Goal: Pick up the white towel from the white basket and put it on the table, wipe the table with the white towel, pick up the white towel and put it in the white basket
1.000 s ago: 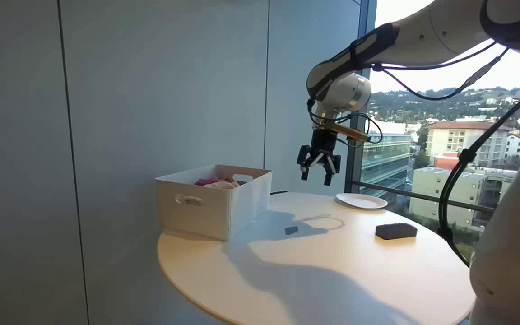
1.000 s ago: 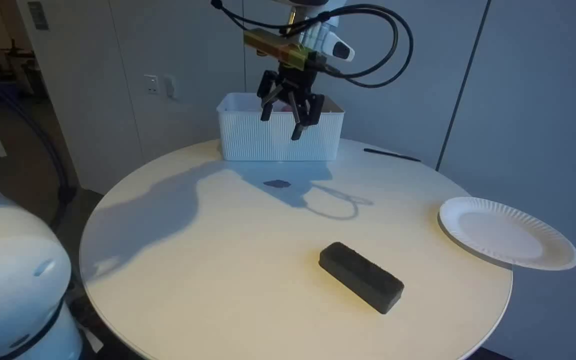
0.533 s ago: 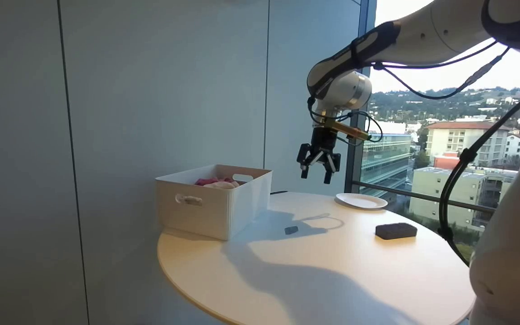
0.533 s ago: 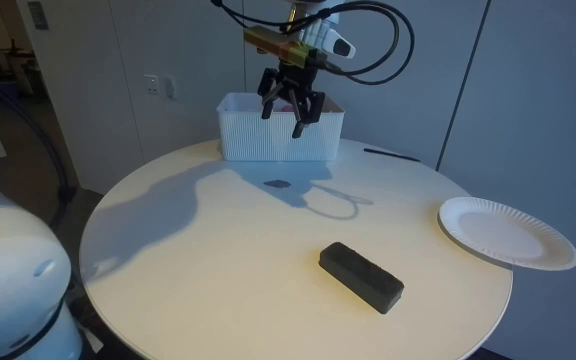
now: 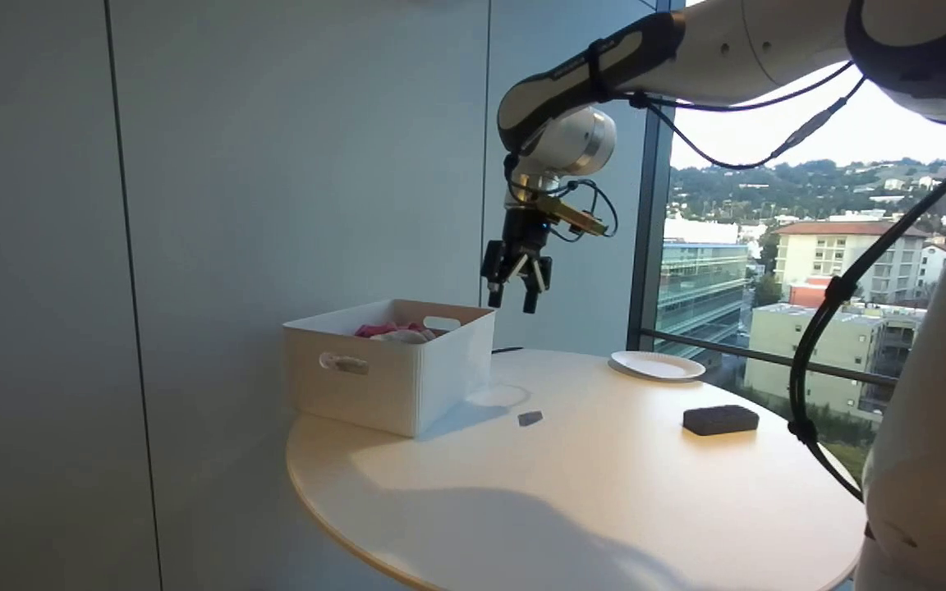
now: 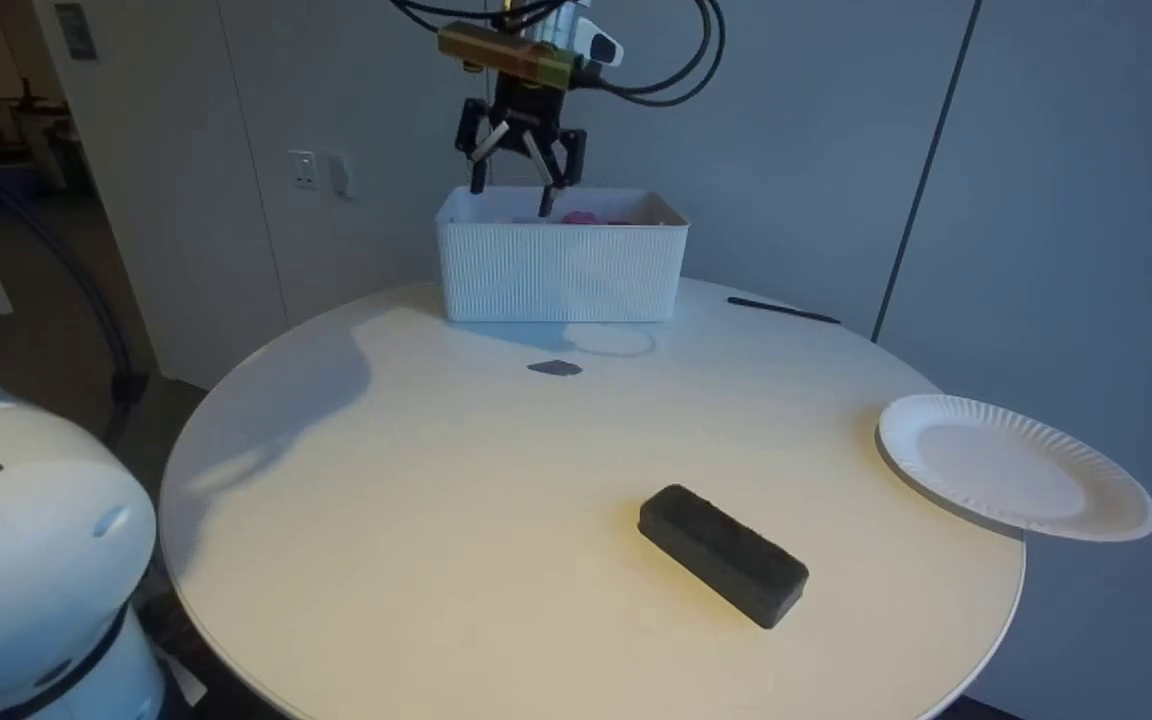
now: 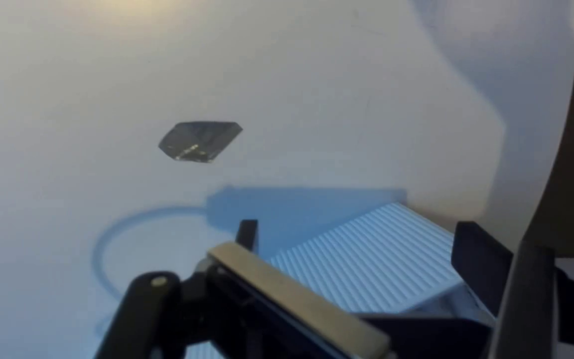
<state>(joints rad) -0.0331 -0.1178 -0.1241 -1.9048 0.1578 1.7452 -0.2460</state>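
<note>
The white basket [image 5: 358,394] stands on the round white table [image 5: 604,492] against the wall; its ribbed side shows in an exterior view [image 6: 561,272] and in the wrist view [image 7: 366,259]. Inside it a pale cloth [image 5: 403,336], which looks like the white towel, lies beside a pink cloth [image 5: 381,330]. The basket wall hides most of both. My gripper [image 5: 512,302] is open with nothing between its fingers. It hangs above the basket's height, near its table-side rim, as an exterior view [image 6: 513,196] and the wrist view [image 7: 361,244] also show.
A small dark grey patch [image 6: 555,368] lies on the table in front of the basket. A black block [image 6: 723,555] and a white paper plate [image 6: 996,470] lie farther off, the plate overhanging the edge. A thin black stick [image 6: 784,309] lies near the wall.
My gripper has moved left and slightly up in both exterior views, closer to the basket, staying open. The arm's shadow on the table has shifted with it. The objects have not moved.
</note>
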